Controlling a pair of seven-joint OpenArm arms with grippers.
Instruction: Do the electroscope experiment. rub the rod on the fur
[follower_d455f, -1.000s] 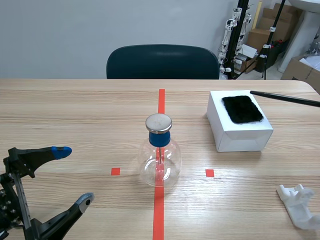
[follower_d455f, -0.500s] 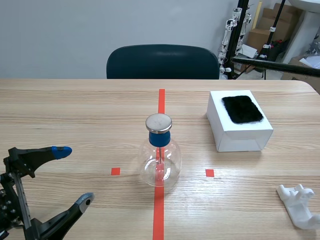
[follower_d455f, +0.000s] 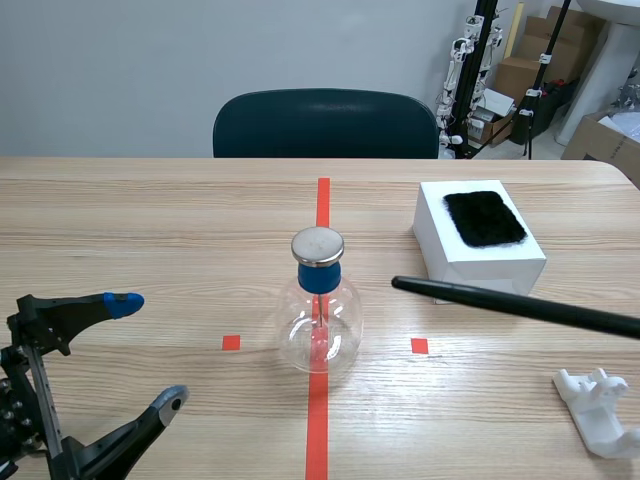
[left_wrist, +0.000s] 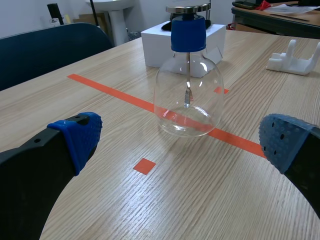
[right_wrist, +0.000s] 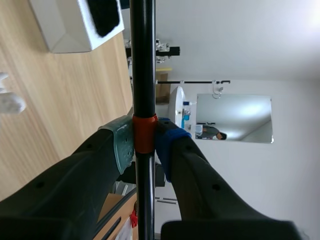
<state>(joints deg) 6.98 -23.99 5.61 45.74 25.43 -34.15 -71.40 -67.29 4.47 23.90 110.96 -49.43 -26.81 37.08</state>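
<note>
Where the light wooden tabletop carries the set, the items stand as follows.

Item 1: long black rod, with an orange-red band on its shaft. It enters the scene view from the right edge and runs leftward, passing in front of the box's lower front. Its tip ends just beside the flask, with a small gap between them. The rod is apart from the fur.

Item 2: black fur patch, lying flat on top of a white cardboard box, right of the centre tape line.

Item 3: clear glass flask electroscope, with blue stopper and round metal cap, upright on the centre line. It stands between the rod's tip and the left arm.

Item 4: right jaws, closed on the rod at its orange-red band, grey-green pad on one side and blue pad on the other. The rod extends ahead of them, with box and fur beside its far length.

Item 5: left jaws, spread wide and holding nothing, low at the near left. Their blue dotted pads frame the flask, which stands well ahead.

Item 6: white plastic stand, lying at the near right, below the rod's line.

Item 7: dark teal chair, behind the far edge.

Item 8: brown cardboard cartons and black tripod legs, in the far right background.
</note>
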